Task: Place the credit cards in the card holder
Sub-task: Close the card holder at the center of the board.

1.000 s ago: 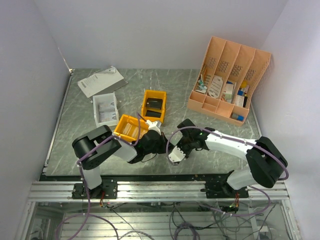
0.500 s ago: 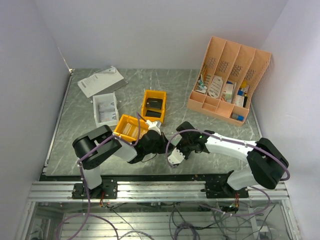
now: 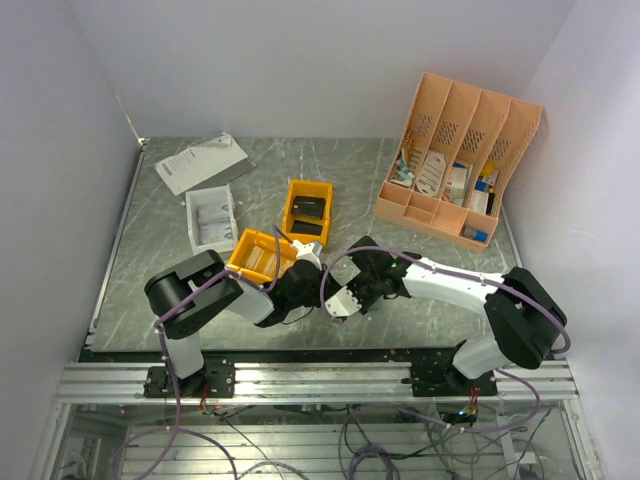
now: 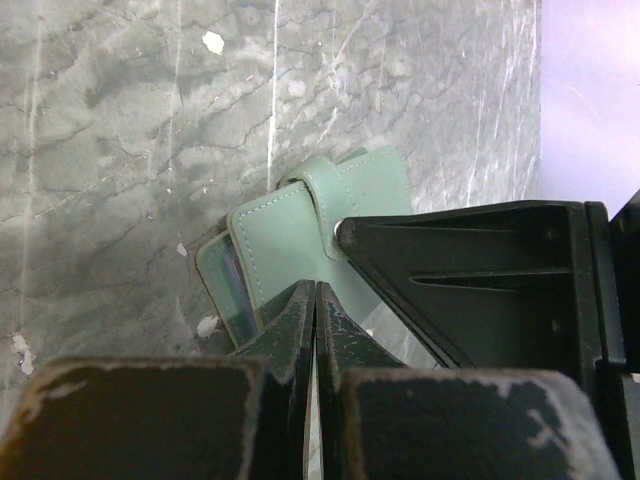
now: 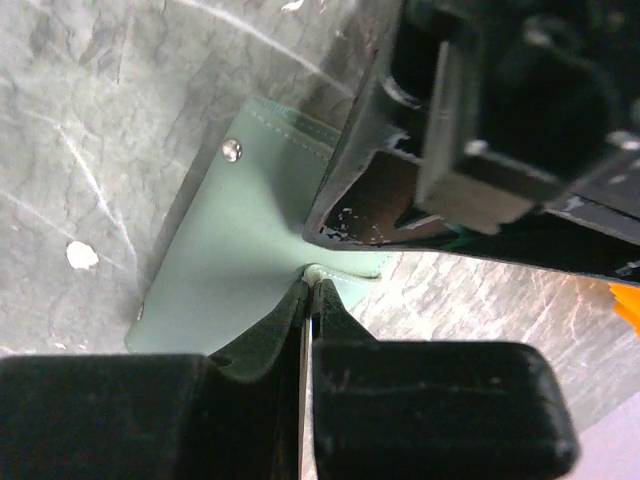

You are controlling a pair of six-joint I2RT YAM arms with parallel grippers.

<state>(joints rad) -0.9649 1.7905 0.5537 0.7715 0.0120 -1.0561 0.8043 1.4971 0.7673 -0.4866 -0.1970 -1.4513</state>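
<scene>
The card holder [image 4: 300, 225] is a grey-green wallet lying flat on the marble table, with a strap across it; its light blue inside shows at the left edge. It also shows in the right wrist view [image 5: 230, 240], with a metal snap. My left gripper [image 4: 315, 290] is shut, its tips pinched at the wallet's near edge. My right gripper [image 5: 305, 285] is shut on the tip of the wallet's strap. In the top view both grippers, left [image 3: 312, 288] and right [image 3: 345, 290], meet at the near middle and hide the wallet. No credit card shows clearly.
A yellow bin [image 3: 258, 255] with pale items sits just behind the left gripper. A second yellow bin [image 3: 307, 210] holds a black block. A white bin [image 3: 210, 218], a paper sheet [image 3: 200, 162] and a peach desk organiser [image 3: 455, 160] stand farther back.
My right gripper has turned slightly, still beside the left gripper over the wallet. The left arm has barely moved.
</scene>
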